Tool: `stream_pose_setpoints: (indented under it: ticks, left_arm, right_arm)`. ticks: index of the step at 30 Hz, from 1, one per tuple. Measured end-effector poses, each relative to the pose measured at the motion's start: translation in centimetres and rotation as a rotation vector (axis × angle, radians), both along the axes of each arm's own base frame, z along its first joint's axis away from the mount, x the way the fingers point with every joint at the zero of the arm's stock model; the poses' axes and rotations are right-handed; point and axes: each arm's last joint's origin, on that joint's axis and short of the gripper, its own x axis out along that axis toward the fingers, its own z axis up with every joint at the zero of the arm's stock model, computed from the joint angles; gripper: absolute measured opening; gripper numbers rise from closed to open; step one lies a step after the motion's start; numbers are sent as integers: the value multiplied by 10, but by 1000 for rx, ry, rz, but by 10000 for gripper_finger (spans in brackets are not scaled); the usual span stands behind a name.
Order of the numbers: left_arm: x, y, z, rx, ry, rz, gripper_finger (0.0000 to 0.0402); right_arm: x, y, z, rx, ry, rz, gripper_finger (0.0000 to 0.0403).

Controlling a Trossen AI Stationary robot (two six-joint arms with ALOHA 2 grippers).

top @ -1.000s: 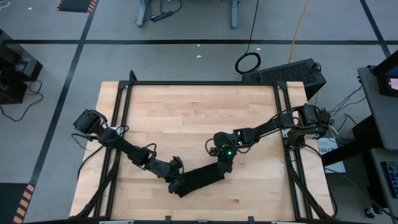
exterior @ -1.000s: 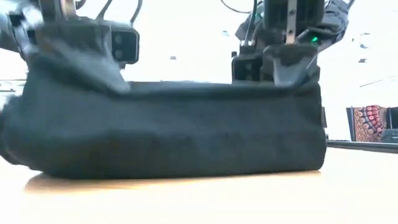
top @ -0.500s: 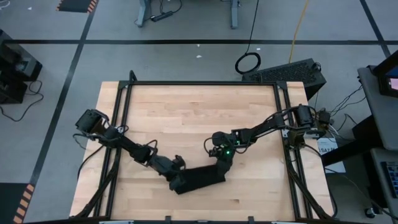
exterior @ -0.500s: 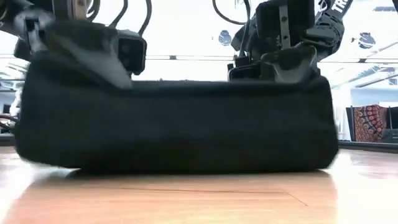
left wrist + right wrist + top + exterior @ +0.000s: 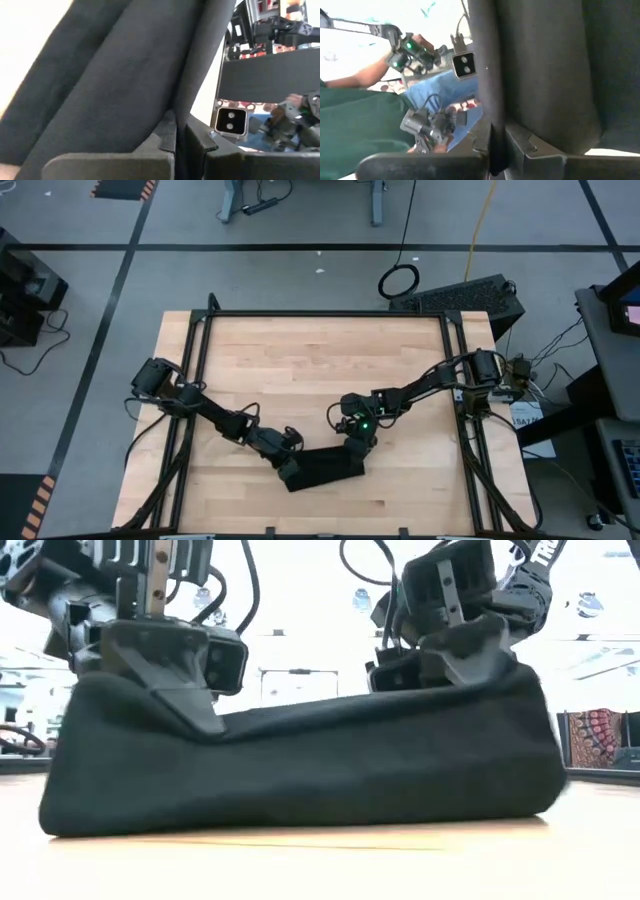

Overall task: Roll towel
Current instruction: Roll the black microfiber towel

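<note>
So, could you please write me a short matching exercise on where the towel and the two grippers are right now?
Things:
1. towel
2. left gripper
3. right gripper

Places or states:
A. shut on the cloth's end nearer the table's middle
B. bunched on the wood by the near edge
C. shut on the cloth's end nearer the table's front

Pairs: 1-B, 2-C, 3-A
</note>
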Motion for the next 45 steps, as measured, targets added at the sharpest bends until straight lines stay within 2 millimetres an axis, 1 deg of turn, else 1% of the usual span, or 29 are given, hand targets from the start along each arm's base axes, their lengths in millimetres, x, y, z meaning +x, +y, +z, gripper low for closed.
stream_pose_setpoints:
  ticks: [4,7,11,14,18,20,23,27,29,31,34,37,41,45]
  left_arm:
    - [1,0,-6,-3,10,6,13]
    - [3,-1,-4,-35,-6,9,13]
    - [6,-4,4,-169,-47,-5,13]
    - [8,-6,11,-266,-62,-13,13]
    - [7,-6,9,-257,-35,14,13]
    - [6,-5,5,-237,8,22,13]
    - [3,-4,1,-220,51,24,13]
    - [4,-3,0,-222,67,37,13]
    - [4,-2,1,-231,72,52,13]
    - [5,-1,1,-239,71,65,13]
    - [7,2,1,-249,74,85,13]
    - [9,6,2,-264,80,108,13]
    - [11,11,2,-271,73,129,13]
    - [13,16,2,-274,70,152,13]
  right_arm:
    - [0,3,-8,-1,18,17,18]
    - [0,3,-8,-3,11,22,19]
    - [0,4,-6,17,8,33,19]
    - [0,6,-3,54,-7,74,19]
    - [-2,10,-2,69,-16,110,21]
    - [-3,12,-2,67,-19,118,26]
    - [-4,15,0,55,-23,116,42]
    - [-4,16,7,14,-51,85,80]
    - [-5,16,17,-12,-105,71,101]
    - [-8,17,32,-43,-189,74,121]
    - [-17,21,56,-143,-313,65,153]
    - [-31,30,75,-305,-423,70,191]
    - [-50,44,90,-584,-574,94,241]
    - [-61,59,97,-838,-684,80,267]
